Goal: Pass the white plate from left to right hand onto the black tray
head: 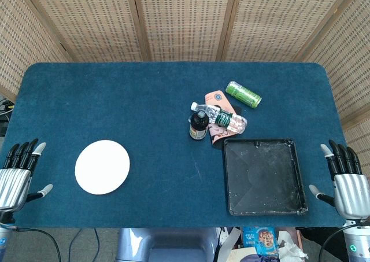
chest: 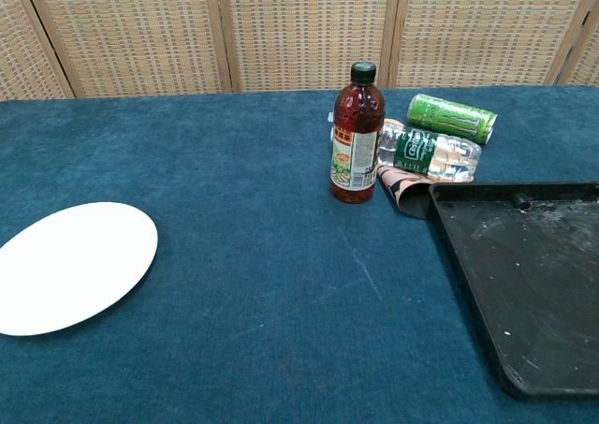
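Note:
The white plate lies flat on the blue table at the front left. At the front right sits the black tray, with nothing in it. My left hand hovers at the table's left edge, left of the plate, fingers spread and holding nothing. Beyond the tray's right side, my right hand is likewise spread and holds nothing. Neither hand shows in the chest view.
Behind the tray stand a dark juice bottle, a lying water bottle, a green can and a curled pink mat. A wicker screen backs the table.

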